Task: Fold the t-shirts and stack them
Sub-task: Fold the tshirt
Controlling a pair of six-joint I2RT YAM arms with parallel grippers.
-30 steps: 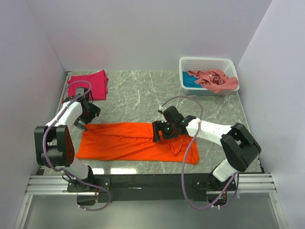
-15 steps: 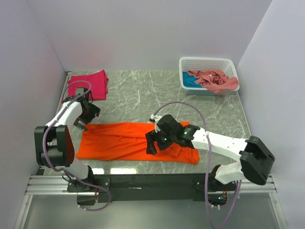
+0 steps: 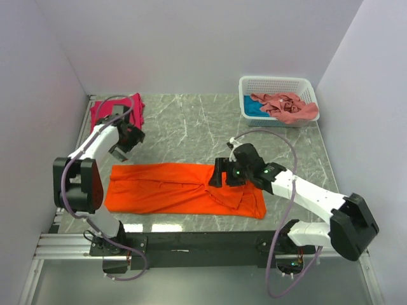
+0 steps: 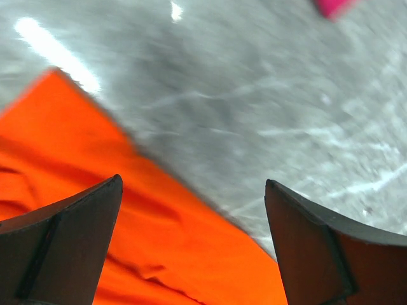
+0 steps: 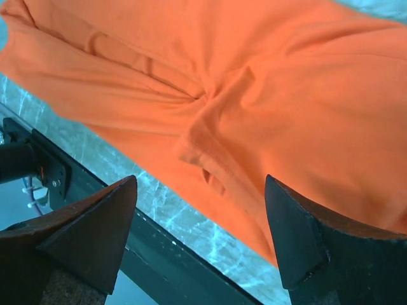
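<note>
The left claw (image 4: 192, 184) hangs spread and empty over the far left corner of the orange t-shirt (image 3: 165, 187). The right claw (image 5: 200, 181) is spread slightly less and holds nothing, poised above a puckered, twisted patch near the shirt's right end. The shirt lies as a long band along the near side of the tabletop (image 3: 184, 127), well apart from the magenta t-shirt (image 3: 130, 108) at the far left. The salmon-pink t-shirt (image 3: 286, 105) and teal one (image 3: 253, 109) sit in the basket (image 3: 273, 81). The band probably needs flattening before it is folded crosswise. The left claw should pinch right at the corner and catch every layer. The right should tug the pucker outward, low and slow, so nothing drags.
</note>
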